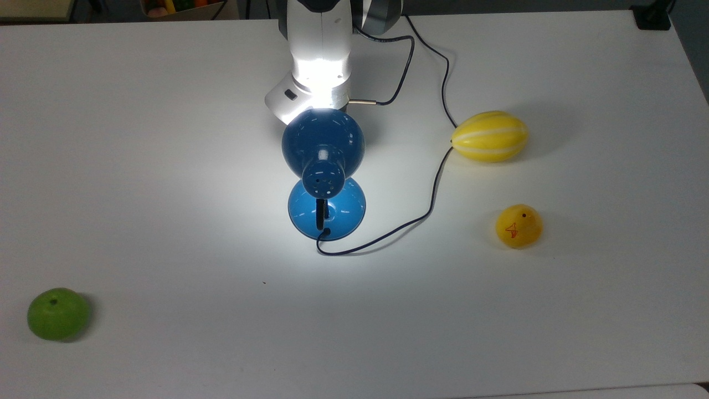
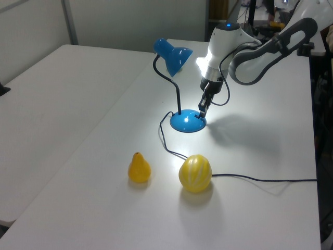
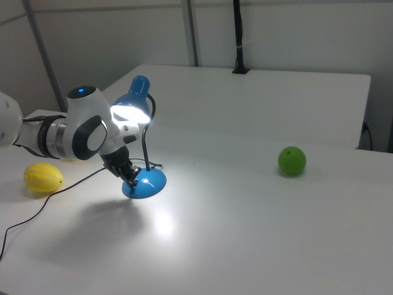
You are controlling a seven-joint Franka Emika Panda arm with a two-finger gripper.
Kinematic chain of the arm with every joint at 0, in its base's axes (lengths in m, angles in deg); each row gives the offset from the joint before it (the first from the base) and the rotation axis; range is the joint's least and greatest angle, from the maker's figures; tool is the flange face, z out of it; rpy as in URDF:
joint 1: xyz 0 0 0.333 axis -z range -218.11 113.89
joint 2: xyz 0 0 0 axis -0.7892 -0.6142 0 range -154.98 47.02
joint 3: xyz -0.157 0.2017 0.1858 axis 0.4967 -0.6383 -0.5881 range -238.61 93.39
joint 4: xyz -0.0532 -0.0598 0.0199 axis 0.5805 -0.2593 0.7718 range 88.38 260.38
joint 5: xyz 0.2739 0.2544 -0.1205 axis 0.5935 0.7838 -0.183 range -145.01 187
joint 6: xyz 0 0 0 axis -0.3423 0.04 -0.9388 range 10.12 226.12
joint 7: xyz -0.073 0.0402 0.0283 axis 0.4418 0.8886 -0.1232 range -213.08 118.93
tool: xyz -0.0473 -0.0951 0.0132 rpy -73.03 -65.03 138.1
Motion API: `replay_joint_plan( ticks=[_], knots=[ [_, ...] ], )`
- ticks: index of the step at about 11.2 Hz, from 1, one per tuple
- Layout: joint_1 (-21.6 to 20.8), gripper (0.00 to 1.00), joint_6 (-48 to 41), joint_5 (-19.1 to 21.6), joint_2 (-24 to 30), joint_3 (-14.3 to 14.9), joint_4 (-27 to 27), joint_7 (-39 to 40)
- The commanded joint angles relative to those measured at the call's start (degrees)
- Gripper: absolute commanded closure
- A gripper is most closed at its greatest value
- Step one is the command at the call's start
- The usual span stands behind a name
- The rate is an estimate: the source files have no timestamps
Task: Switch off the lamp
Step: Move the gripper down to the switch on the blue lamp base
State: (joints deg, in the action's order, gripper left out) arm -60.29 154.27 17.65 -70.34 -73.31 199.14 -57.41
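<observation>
Lamp (image 2: 187,121) mid-table, lit, shade nearest me in top view. Gripper (image 2: 201,110) tip on base edge by switch; clenched, holding nothing. I judge: pressing step. Next: short firm push down, watch glow die.

lamp (image 1: 324,144): glossy blue shade and base, black neck, thin dark cord; white glow under the shade
gripper (image 2: 202,110): black fingers on a white arm with grey joints
melon (image 1: 489,136): yellow with pale cream stripes, off to the gripper's side
pear (image 2: 139,167): yellow-orange, with a small red mark in the top view
apple (image 3: 291,160): bright green, well apart from the gripper
table (image 1: 138,166): plain white
</observation>
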Motion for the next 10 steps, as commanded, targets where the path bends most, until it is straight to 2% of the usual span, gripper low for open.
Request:
replay_joint_plan(
  ticks=[1,10],
  knots=[
    [-0.95,1.00,3.87,0.36,0.01,0.17,0.38,-1.26],
    [-0.95,1.00,4.33,0.36,-2.01,0.17,0.21,-1.26]
  ],
)
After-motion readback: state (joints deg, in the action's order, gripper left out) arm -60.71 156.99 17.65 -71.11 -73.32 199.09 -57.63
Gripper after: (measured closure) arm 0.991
